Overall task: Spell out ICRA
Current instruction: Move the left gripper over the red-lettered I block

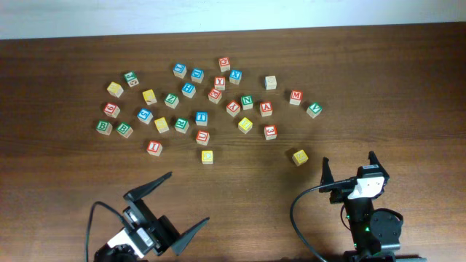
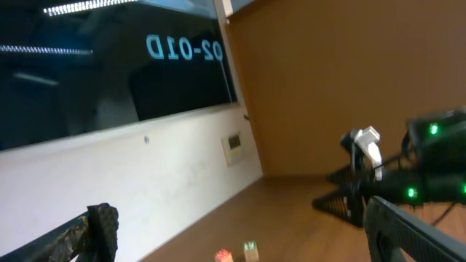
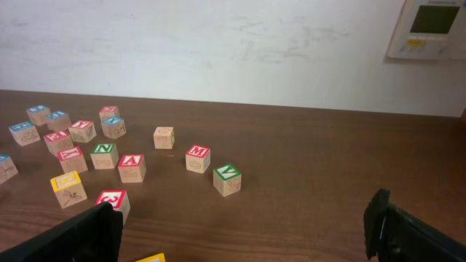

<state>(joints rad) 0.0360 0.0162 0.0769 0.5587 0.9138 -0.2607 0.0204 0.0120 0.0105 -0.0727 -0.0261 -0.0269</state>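
The backwards writing (image 2: 184, 48) on the dark window reads 02-01D. Some cubes show M (image 3: 197, 154), V (image 3: 227, 175) and N (image 3: 104, 151). The red A cube (image 1: 266, 108) sits well away from the right pincer (image 1: 349, 166), further up the table. The red I cube (image 1: 153, 147) sits near the left pincer (image 1: 171, 207), not touching it. Both pincers are spread wide and hold nothing.

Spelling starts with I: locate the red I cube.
Overhead view, left of centre: the red I cube lies among the cubes nearest the robot, a yellow cube to its right.
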